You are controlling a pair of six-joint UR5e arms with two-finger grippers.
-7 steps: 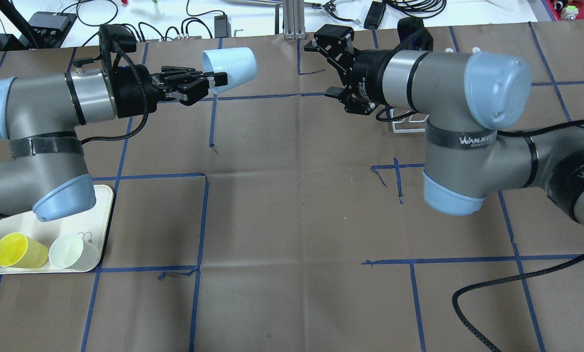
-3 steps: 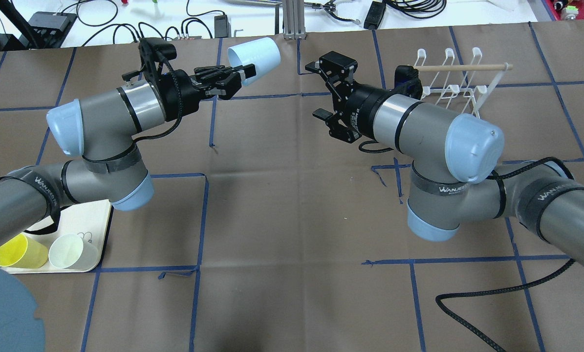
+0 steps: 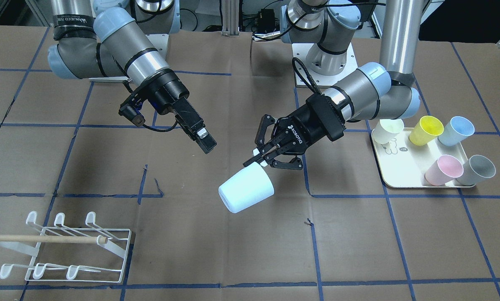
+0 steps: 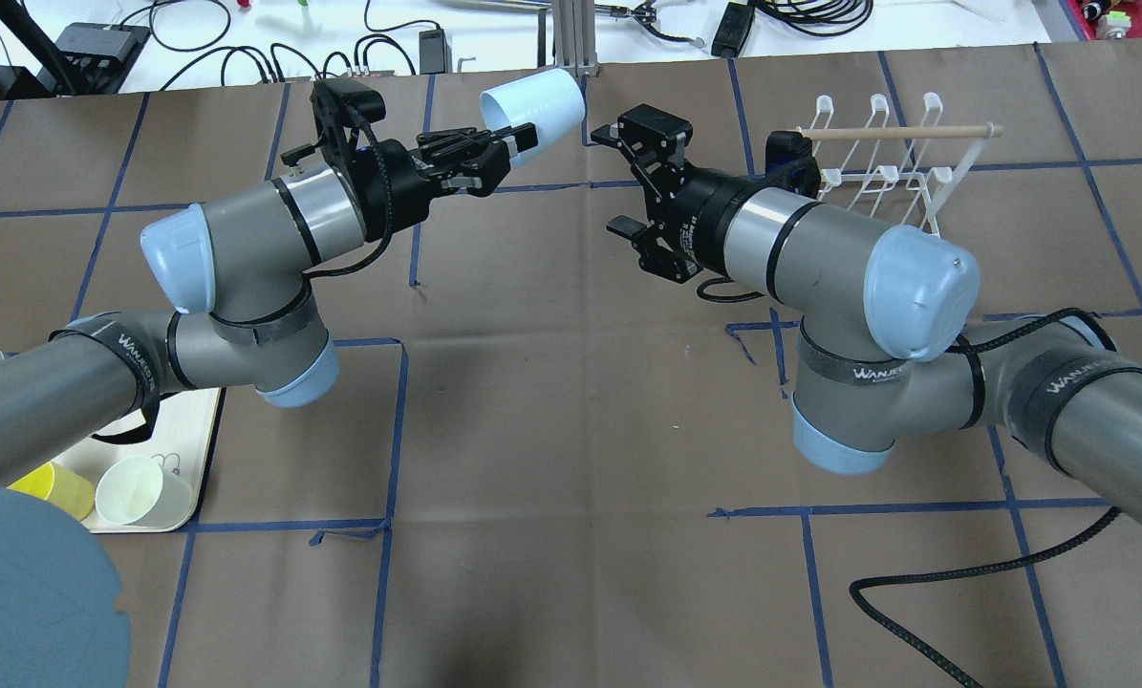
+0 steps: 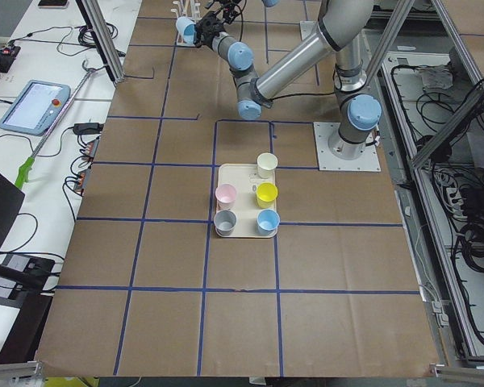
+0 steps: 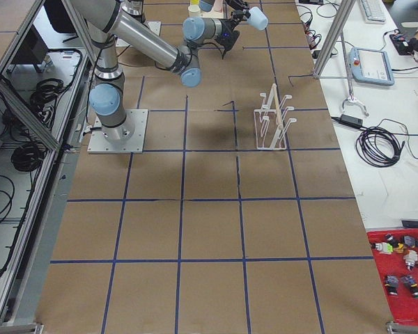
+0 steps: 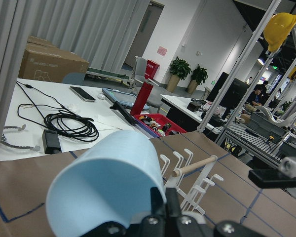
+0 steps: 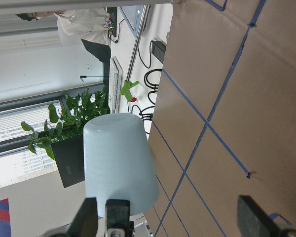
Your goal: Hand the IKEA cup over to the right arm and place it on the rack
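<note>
IKEA cup (image 3: 246,193), pale blue, hangs in the air above the tabletop (image 3: 233,255) at mid-table, tipped on its side with its closed base pointing away from the arm that carries it; the left tool (image 3: 260,161) pinches its rim, one finger inside the mouth and one outside. The right tool (image 4: 611,182) faces it from just beside, fingers spread wide, touching nothing. The rack (image 3: 44,238) stands on the right arm's side, well apart from the cup, its prongs bare. A cream tray (image 3: 400,171) lies on the left arm's side, carrying five upright cups: cream, yellow, blue, pink and grey. The tabletop is covered in brown paper ruled into squares with blue tape; past its far edge a white desk (image 7: 64,106) holds coiled black cables (image 7: 71,126), and a cardboard box (image 7: 52,64) stands behind it; potted plants (image 7: 187,71) stand by a pale wall, and a yellow hard hat (image 7: 281,22) hangs from an aluminium frame.
</note>
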